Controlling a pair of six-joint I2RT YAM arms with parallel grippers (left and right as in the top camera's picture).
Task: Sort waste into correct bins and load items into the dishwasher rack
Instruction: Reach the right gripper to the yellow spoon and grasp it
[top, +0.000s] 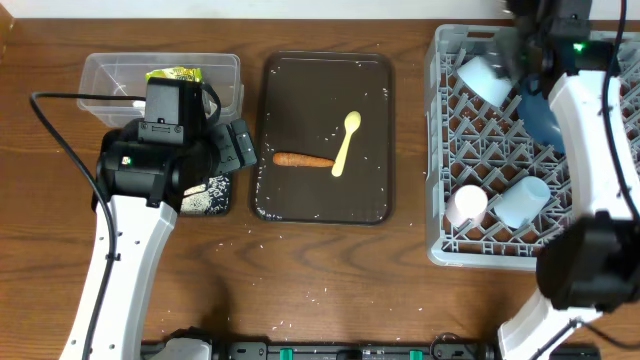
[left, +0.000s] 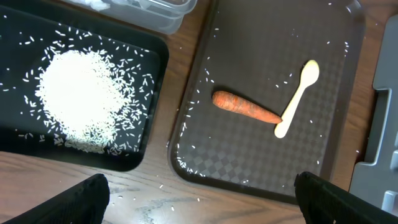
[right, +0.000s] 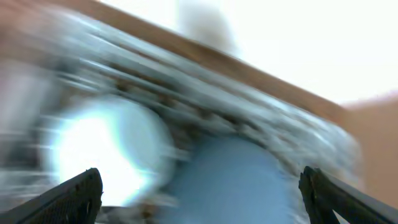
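The orange carrot (top: 303, 159) (left: 244, 106) and the yellow spoon (top: 346, 142) (left: 298, 96) lie touching on the brown serving tray (top: 375, 120). White rice (left: 81, 99) is heaped in the black tray (top: 222, 200) (left: 155, 56). The yellow-green wrapper (top: 173, 74) lies in the clear tub (top: 100, 75). My left gripper (top: 235, 145) (left: 199, 199) is open and empty, above the table between the black tray and the brown tray. In the grey rack (top: 470, 130) are the white bowl (top: 482, 78), blue plate (top: 545, 125), light blue cup (top: 522, 202) and pink cup (top: 466, 204). My right gripper (top: 525, 45) (right: 199, 193) is open over the rack's far side; its view is blurred.
Loose rice grains are scattered over the brown tray (left: 348, 37) and on the wood in front of it. The left arm covers much of the black tray from above. The rack's edge (left: 382, 112) is close on the right of the brown tray.
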